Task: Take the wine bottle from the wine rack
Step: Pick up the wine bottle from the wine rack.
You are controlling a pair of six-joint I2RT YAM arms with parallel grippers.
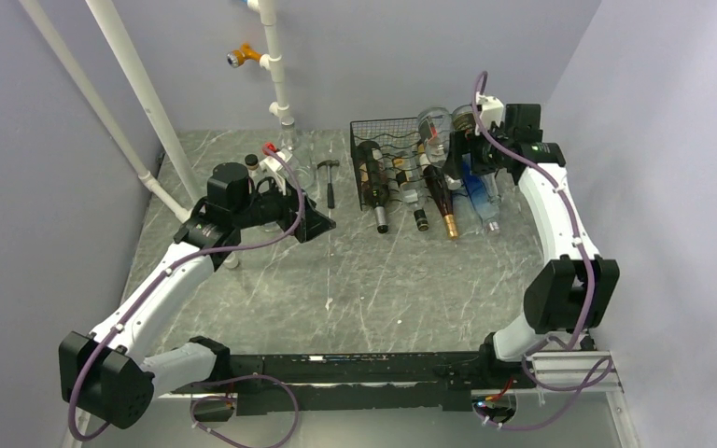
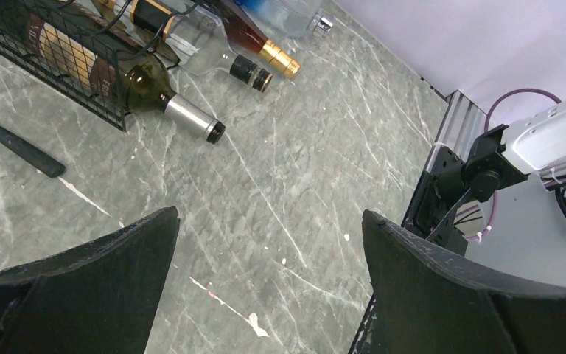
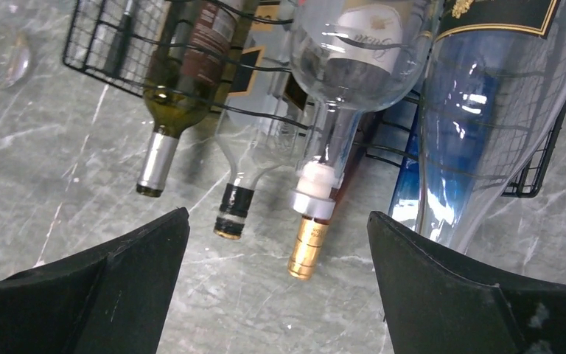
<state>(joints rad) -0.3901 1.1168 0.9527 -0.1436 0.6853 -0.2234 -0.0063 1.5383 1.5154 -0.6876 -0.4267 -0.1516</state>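
The black wire wine rack stands at the back of the table with several bottles lying in it, necks toward me. In the right wrist view I see a green bottle with a silver cap, a clear bottle with a black cap, a clear bottle on the upper tier, a gold-capped neck and a big blue bottle. My right gripper is open and empty, above the necks at the rack's right end. My left gripper is open and empty over bare table left of the rack.
A hammer lies left of the rack, its handle in the left wrist view. Glass jars and white pipes stand at the back left. Grey walls close in both sides. An aluminium frame edges the table.
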